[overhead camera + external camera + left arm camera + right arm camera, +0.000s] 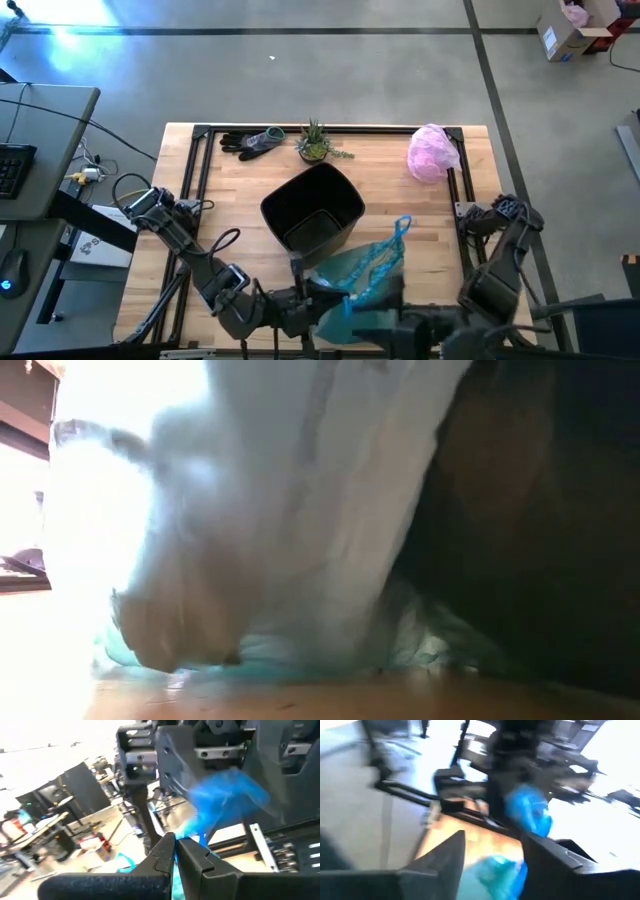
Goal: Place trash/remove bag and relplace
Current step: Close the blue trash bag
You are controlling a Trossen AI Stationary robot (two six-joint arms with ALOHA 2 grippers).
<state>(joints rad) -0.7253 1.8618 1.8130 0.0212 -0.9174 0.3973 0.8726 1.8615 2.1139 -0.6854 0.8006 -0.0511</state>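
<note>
One teal bag (362, 272) crumpled, blue ties; left fingers (175, 851) pinch it, right fingers (492, 851) spread.

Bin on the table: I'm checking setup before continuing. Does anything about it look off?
No. The black bin stands upright with no liner in it; the teal bag hangs crumpled above the table beside it, near both grippers.

Two dark jointed arms, black angular fingers (200, 860)

no readable text, no labels, no brands, no numbers, no signs in any view
</note>
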